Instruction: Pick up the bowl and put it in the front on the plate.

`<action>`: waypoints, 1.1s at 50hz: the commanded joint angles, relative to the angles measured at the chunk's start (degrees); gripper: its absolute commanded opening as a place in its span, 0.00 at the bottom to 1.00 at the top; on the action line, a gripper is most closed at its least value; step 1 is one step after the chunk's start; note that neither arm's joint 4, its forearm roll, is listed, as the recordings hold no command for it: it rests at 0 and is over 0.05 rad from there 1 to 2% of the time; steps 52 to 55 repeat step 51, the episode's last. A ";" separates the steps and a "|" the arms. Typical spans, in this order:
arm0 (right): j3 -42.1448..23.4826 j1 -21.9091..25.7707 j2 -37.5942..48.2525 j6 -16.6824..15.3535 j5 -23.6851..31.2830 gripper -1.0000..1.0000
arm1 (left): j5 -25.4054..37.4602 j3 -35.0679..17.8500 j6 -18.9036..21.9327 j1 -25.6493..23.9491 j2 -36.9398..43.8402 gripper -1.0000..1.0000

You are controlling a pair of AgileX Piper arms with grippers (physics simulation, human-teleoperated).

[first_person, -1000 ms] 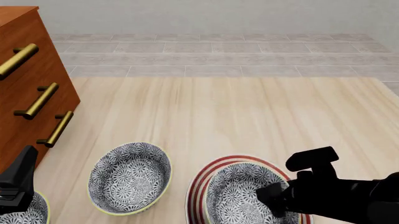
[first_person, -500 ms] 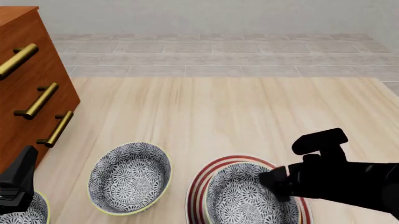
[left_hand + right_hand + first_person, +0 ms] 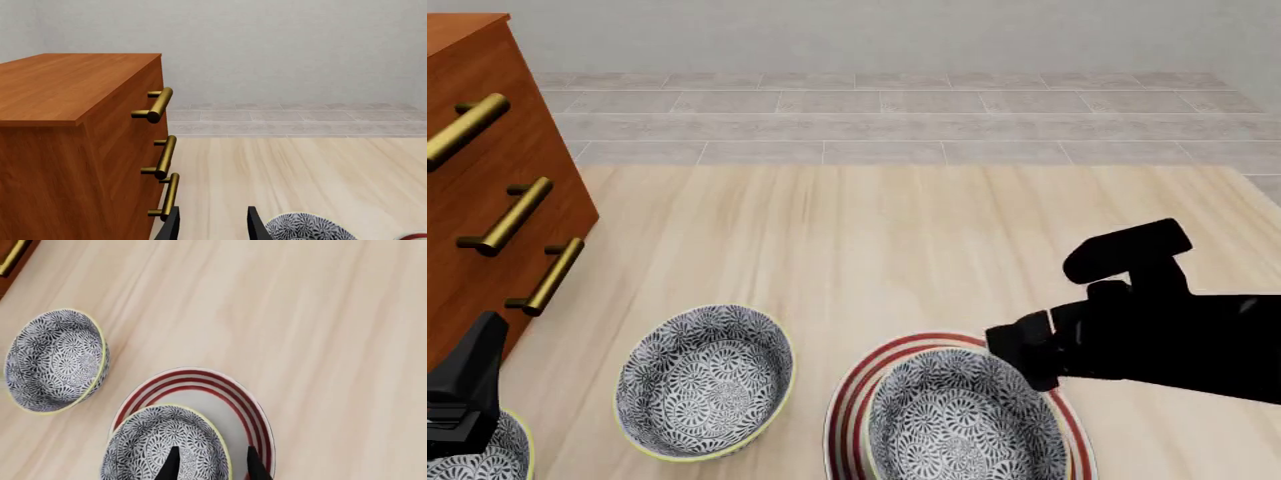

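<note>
On the plate (image 3: 851, 400) sits the bowl (image 3: 966, 420), no writing anywhere, while the right tool (image 3: 211, 463), fingers apart and empty, has risen since a second ago.

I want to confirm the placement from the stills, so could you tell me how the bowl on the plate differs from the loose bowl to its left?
The bowl on the plate rests on the red-ringed plate; the loose bowl sits straight on the wooden table. The plate's bowl lies below the right gripper, whose fingers are open and hold nothing; no gripper is near the loose bowl. Both share the black-and-white squiggly pattern, yellow rim and similar size.
</note>
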 commanded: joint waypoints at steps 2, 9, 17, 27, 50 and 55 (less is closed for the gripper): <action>-3.01 0.40 0.30 -1.20 1.15 1.00 | 0.00 0.00 0.00 0.00 0.00 1.00; -3.28 1.33 0.63 -0.84 0.14 1.00 | 0.00 0.00 0.00 0.00 0.00 1.00; -4.74 1.13 0.06 -0.44 -2.23 1.00 | 0.00 0.00 0.00 0.00 0.00 1.00; -6.76 0.65 -0.50 -0.51 -5.64 1.00 | 0.00 0.00 0.00 0.00 0.00 1.00; -6.59 -2.90 -0.01 -2.61 -16.73 1.00 | 0.00 0.00 0.00 0.00 0.00 1.00; -6.59 -3.52 -0.33 -2.91 -17.04 1.00 | 0.00 0.00 0.00 0.00 0.00 1.00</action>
